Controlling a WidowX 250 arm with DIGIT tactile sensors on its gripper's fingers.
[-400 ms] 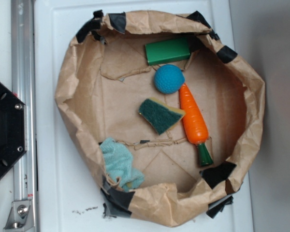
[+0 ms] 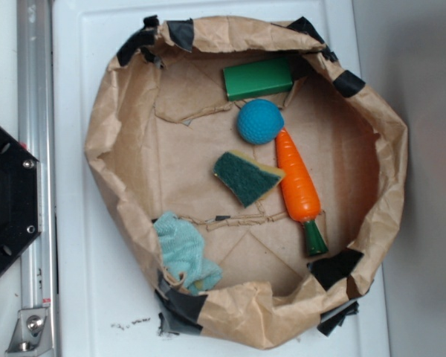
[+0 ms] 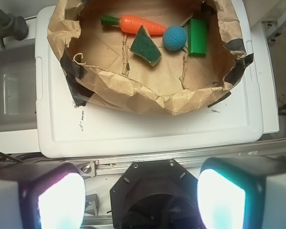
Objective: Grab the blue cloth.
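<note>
Overhead: blue cloth (image 2: 182, 253) rumpled against the lower-left wall of the paper bin (image 2: 104, 149), well apart from sponge (image 2: 247, 176), ball (image 2: 260, 121), carrot (image 2: 297, 182) and green block (image 2: 258, 77). No gripper visible.

Wrist: gripper (image 3: 140, 200) wide apart, fingers (image 3: 59, 200) glowing at the bottom corners, short of the white tray (image 3: 148, 129). Cloth hidden behind the bin's near wall.

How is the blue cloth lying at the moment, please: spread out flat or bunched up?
Bunched up. The blue cloth sits rumpled in a heap against the paper wall. The wrist view hides it behind that wall.
</note>
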